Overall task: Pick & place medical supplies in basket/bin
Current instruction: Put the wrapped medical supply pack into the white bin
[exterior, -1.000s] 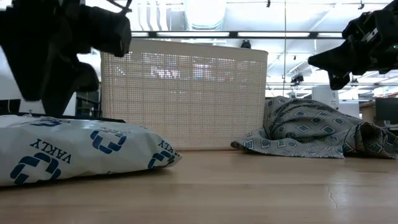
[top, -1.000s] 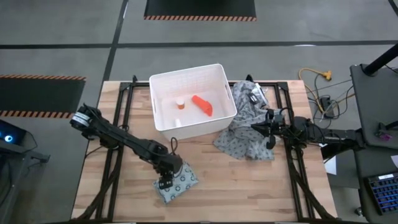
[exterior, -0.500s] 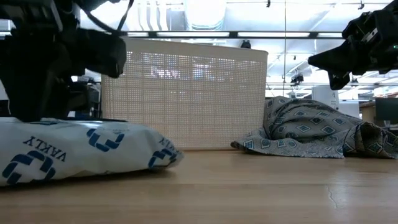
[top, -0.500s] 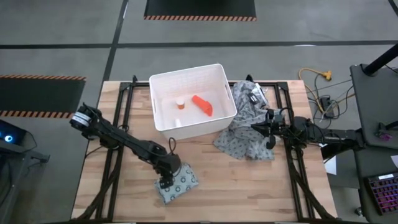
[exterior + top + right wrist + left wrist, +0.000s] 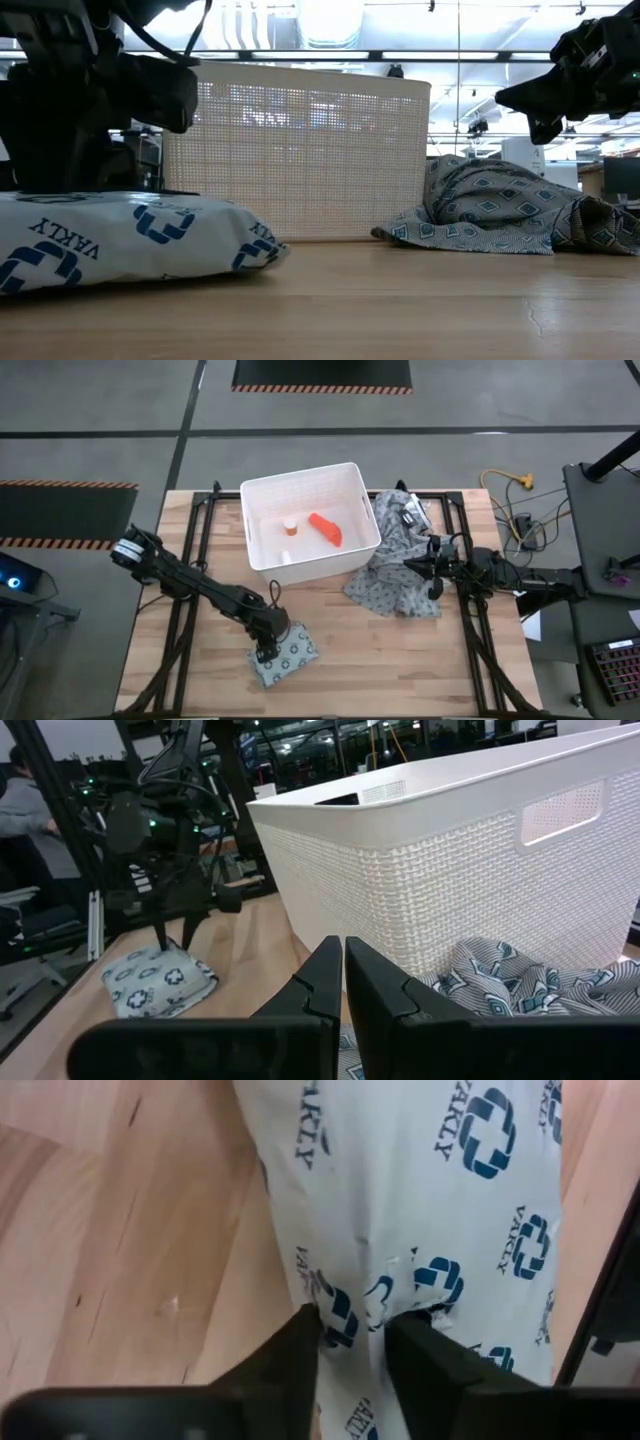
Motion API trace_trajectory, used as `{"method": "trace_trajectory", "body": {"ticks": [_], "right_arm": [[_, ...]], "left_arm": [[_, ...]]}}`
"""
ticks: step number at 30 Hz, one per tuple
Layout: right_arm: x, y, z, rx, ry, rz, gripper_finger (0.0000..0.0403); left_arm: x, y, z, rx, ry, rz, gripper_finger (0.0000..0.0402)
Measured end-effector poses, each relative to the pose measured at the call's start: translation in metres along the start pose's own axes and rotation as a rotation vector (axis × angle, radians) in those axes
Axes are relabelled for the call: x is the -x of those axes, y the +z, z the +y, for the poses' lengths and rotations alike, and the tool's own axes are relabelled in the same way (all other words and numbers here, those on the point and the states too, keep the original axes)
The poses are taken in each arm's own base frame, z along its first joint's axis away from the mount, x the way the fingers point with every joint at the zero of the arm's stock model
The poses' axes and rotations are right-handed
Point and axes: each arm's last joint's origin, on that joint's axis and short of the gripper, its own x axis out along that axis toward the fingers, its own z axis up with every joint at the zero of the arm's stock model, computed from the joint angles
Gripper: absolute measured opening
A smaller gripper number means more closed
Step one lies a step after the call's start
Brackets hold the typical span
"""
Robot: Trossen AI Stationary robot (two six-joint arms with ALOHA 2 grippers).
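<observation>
Fingers of your left gripper (image 5: 352, 1342) pinch the printed packet (image 5: 420, 1210) closed-on; next, lift and carry it to the white bin (image 5: 345, 545).

- The bin (image 5: 311, 517) sits at the table's far middle, with the tapered piece (image 5: 325, 528) and a small cylinder (image 5: 289, 526) inside.
- The cloth (image 5: 398, 558) lies against the bin's right side.
- The packet (image 5: 285, 653) lies near the front edge, under the left gripper (image 5: 265, 653).

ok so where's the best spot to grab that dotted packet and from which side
Pinch from straight above. The packet lies flat and soft on the table, so its edges give little purchase, but its slack wrapper bunches into a fold. The left gripper already has its fingers straddling such a ridge near the packet's left edge.
</observation>
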Motion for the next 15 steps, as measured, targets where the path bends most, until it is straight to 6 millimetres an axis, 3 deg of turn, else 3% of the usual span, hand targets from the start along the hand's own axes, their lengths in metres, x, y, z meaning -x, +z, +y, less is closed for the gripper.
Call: {"method": "trace_trajectory", "body": {"ticks": [6, 15], "right_arm": [[0.000, 0.000, 0.000, 0.003, 0.000, 0.000, 0.0011], [0.000, 0.000, 0.000, 0.002, 0.001, 0.001, 0.0011]], "left_arm": [[0.000, 0.001, 0.000, 0.003, -0.001, -0.002, 0.0014], [0.018, 0.002, -0.009, -0.034, -0.068, -0.003, 0.0000]]}}
